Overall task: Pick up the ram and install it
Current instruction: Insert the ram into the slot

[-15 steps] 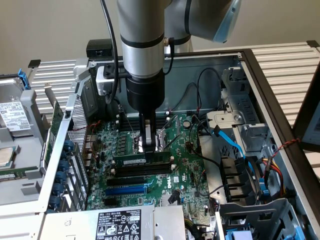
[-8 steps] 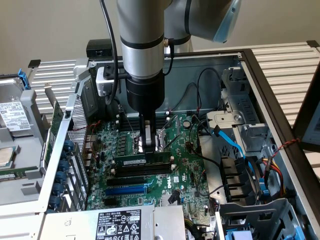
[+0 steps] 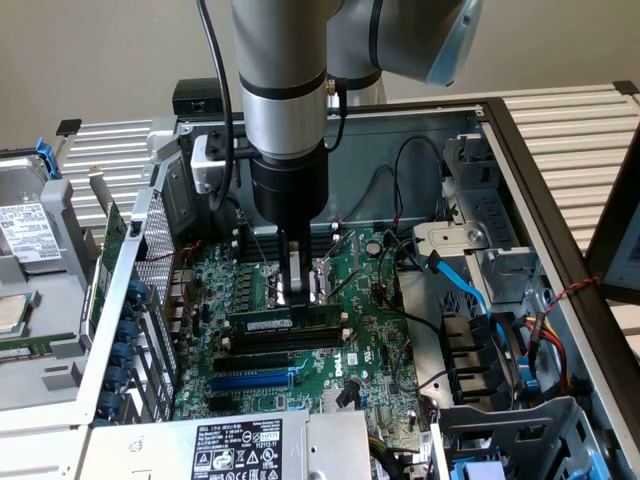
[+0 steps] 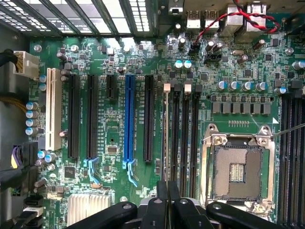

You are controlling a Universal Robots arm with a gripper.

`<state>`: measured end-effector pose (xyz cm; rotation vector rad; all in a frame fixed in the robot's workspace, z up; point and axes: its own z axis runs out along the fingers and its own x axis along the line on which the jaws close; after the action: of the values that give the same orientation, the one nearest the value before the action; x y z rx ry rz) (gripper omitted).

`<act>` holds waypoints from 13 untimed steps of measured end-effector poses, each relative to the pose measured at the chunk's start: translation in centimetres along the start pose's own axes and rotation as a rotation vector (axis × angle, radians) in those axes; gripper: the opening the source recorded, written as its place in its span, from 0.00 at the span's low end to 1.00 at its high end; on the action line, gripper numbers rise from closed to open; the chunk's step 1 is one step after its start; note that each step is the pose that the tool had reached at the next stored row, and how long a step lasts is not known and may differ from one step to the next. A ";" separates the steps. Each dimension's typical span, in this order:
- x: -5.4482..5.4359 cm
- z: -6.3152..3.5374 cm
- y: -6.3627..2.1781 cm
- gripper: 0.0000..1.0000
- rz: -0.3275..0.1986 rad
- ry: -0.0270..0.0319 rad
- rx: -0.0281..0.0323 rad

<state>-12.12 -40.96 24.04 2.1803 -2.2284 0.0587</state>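
The hand [image 3: 297, 302] hangs straight down into the open computer case [image 3: 560, 150], and we see its fingers [image 4: 162, 200] clenched on the upper edge of the ram [image 3: 268, 323]. The ram stands on edge along the black memory slots [image 4: 185, 133], between the empty processor socket [image 4: 237, 171] and the blue expansion slot [image 3: 255, 380]. We cannot tell whether it is seated.
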 end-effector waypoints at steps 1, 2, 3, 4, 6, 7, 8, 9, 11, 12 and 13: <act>0.0 0.01 0.01 0.12 0.000 0.0000 0.0006; 0.0 0.03 0.03 0.12 0.001 0.0000 0.0013; 0.0 0.04 0.03 0.12 0.002 0.0001 0.0019; 0.0 0.05 0.04 0.12 0.003 0.0002 0.0024; 0.0 0.08 0.05 0.12 0.006 0.0002 0.0030; 0.0 0.10 0.05 0.12 0.008 0.0000 0.0031; 0.0 0.10 0.05 0.12 0.010 0.0002 0.0030; 0.0 0.11 0.06 0.12 0.012 0.0003 0.0028; 0.0 0.16 0.06 0.12 0.017 0.0002 0.0028; 0.0 0.18 0.06 0.12 0.019 0.0001 0.0029; 0.0 0.20 0.06 0.12 0.021 0.0003 0.0030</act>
<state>-12.18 -41.01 23.84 2.1586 -2.2524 0.0628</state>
